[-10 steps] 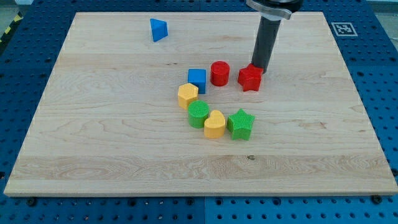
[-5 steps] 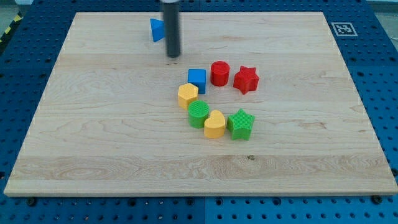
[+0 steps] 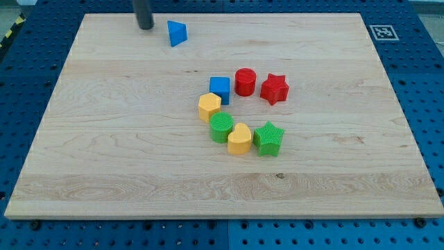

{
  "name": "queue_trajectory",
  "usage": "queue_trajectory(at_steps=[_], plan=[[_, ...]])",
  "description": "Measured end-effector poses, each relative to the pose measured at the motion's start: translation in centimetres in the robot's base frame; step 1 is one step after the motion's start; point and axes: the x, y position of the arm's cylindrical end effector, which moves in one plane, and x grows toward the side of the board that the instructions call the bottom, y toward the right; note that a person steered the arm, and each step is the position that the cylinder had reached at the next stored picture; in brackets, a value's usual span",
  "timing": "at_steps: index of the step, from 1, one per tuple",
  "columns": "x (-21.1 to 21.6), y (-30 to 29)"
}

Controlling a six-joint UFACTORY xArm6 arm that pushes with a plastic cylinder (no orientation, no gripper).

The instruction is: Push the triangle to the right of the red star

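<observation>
Blue triangle (image 3: 177,32) just right of my tip (image 3: 145,27), apart.

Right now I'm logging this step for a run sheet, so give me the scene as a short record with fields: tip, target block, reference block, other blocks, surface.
tip: my tip is near the view's top left, just left of the blue triangle, apart from it
target: blue triangle, far up-left of the red star
reference: red star, with the red cylinder on its left
others: blue cube, yellow hexagon, green cylinder, yellow heart, green star
surface: wooden board
</observation>
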Motion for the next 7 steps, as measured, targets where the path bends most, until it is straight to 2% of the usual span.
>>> queue_trajectory(at_steps=[1, 4, 5, 7], plan=[[1.0, 3.3], [2.7, 4.4], [4.6, 5.2], [6.2, 8.5]])
